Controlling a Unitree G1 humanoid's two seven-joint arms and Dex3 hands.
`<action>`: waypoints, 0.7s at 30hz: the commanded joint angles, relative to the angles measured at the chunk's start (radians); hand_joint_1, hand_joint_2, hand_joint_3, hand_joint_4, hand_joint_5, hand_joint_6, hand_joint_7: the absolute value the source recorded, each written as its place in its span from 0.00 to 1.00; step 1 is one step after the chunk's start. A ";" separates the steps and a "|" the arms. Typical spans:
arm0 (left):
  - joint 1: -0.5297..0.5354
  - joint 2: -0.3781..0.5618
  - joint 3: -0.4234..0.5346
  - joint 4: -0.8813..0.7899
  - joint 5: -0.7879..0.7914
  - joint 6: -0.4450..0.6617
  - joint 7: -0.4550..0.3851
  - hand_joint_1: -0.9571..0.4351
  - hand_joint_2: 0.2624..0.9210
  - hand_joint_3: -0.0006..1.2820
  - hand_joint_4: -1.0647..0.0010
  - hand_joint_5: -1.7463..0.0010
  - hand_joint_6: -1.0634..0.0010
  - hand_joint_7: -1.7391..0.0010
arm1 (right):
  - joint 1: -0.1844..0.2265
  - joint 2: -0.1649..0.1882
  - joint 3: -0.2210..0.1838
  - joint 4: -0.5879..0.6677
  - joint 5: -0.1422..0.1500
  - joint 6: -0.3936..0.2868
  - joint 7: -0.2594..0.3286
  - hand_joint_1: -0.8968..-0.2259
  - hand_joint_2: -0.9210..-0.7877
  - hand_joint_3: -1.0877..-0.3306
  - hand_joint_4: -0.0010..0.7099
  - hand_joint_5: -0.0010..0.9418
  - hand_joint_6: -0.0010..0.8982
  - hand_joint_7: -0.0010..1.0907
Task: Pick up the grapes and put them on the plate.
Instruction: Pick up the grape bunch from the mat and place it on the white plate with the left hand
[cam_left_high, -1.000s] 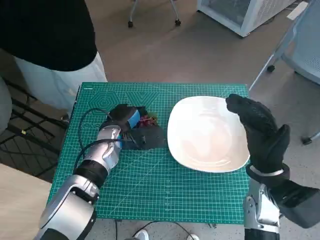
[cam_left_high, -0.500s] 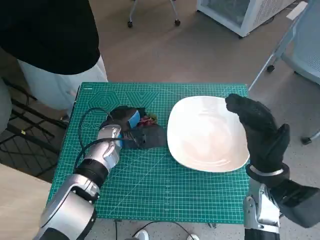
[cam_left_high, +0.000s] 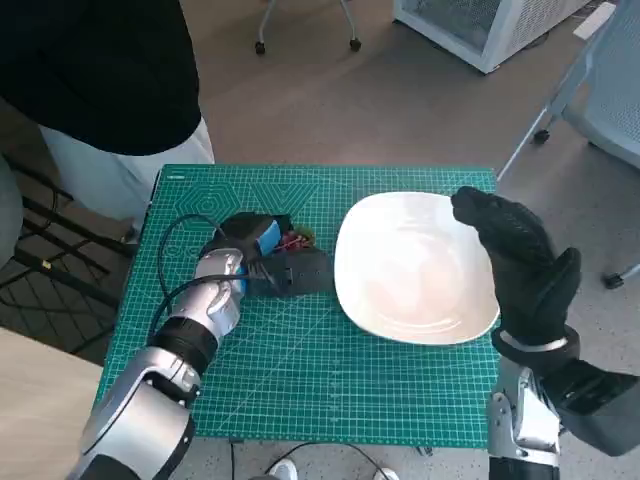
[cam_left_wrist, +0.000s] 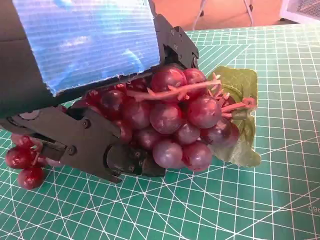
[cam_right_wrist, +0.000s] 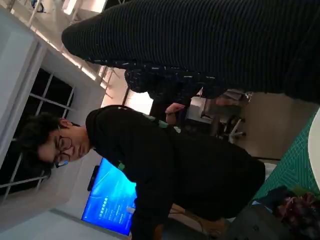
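A bunch of dark red grapes (cam_left_high: 293, 240) with a green leaf (cam_left_wrist: 240, 95) lies on the green cutting mat (cam_left_high: 300, 370), left of the white plate (cam_left_high: 410, 270). My left hand (cam_left_high: 255, 250) is on the bunch. In the left wrist view its black fingers (cam_left_wrist: 100, 145) curl under and around the grapes (cam_left_wrist: 170, 120), which sit against the palm. A few grapes (cam_left_wrist: 22, 160) hang out behind the fingers. My gloved right hand (cam_left_high: 520, 265) is raised over the plate's right side, holding nothing.
A person in a black top (cam_left_high: 90, 70) stands at the mat's far left corner and also shows in the right wrist view (cam_right_wrist: 165, 165). A black cable (cam_left_high: 170, 250) loops beside my left forearm. Chair legs (cam_left_high: 560, 110) stand to the far right.
The left hand's fingers have stayed closed around the grapes. The right hand and the plate have not moved.
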 joint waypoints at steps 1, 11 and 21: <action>0.043 0.000 -0.005 0.022 -0.003 0.015 -0.019 0.69 1.00 0.17 0.58 0.09 0.47 0.39 | 0.010 0.005 0.001 0.004 0.005 0.011 -0.003 0.36 0.00 0.49 0.41 0.01 0.00 0.36; 0.055 0.038 0.008 -0.101 -0.005 0.052 -0.074 0.69 1.00 0.18 0.56 0.20 0.55 0.23 | 0.008 0.008 0.001 0.002 -0.001 0.012 -0.009 0.36 0.00 0.49 0.41 0.01 0.00 0.36; 0.179 0.137 0.074 -0.510 -0.008 0.125 -0.126 0.69 1.00 0.19 0.58 0.19 0.57 0.21 | 0.005 0.013 0.004 0.007 -0.007 0.007 -0.012 0.36 0.00 0.49 0.41 0.00 0.00 0.36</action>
